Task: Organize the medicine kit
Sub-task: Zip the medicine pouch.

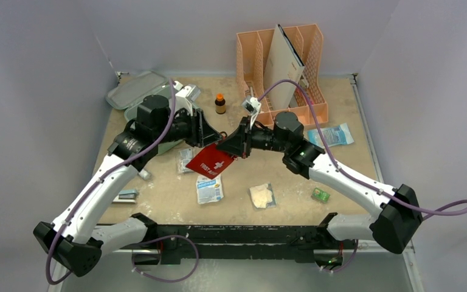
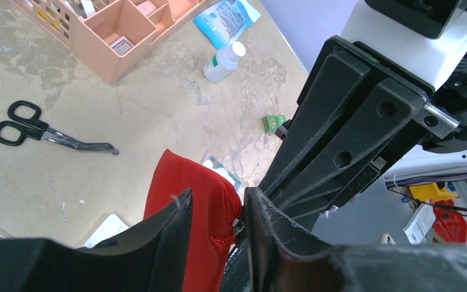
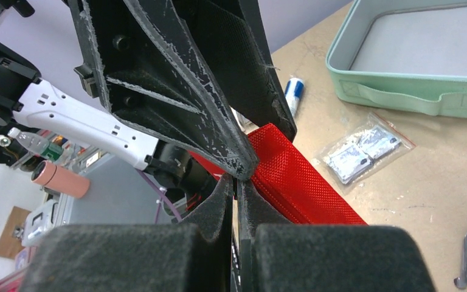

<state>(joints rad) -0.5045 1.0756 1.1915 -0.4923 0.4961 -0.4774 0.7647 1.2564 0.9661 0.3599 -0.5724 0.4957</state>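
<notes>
The medicine kit (image 1: 132, 91), a mint-green case, lies with its lid open at the back left of the table. Its empty tray (image 3: 401, 97) also shows in the right wrist view. A red first-aid pouch (image 1: 210, 163) hangs tilted over the table's middle, between both grippers. My left gripper (image 2: 217, 204) has its jaws around a corner of the pouch (image 2: 185, 176), which fills the gap, the zipper pull against one finger. My right gripper (image 3: 237, 182) is shut at the pouch's (image 3: 298, 182) top edge, tip to tip with the left fingers.
A peach file organizer (image 1: 280, 67) stands at the back with a brown bottle (image 1: 220, 103) beside it. Black scissors (image 2: 42, 131), a white bottle (image 2: 224, 61), a blue packet (image 1: 331, 135), a green box (image 1: 321, 194) and sachets (image 1: 209, 188) lie around. A bag of foil packets (image 3: 365, 152) sits near the kit.
</notes>
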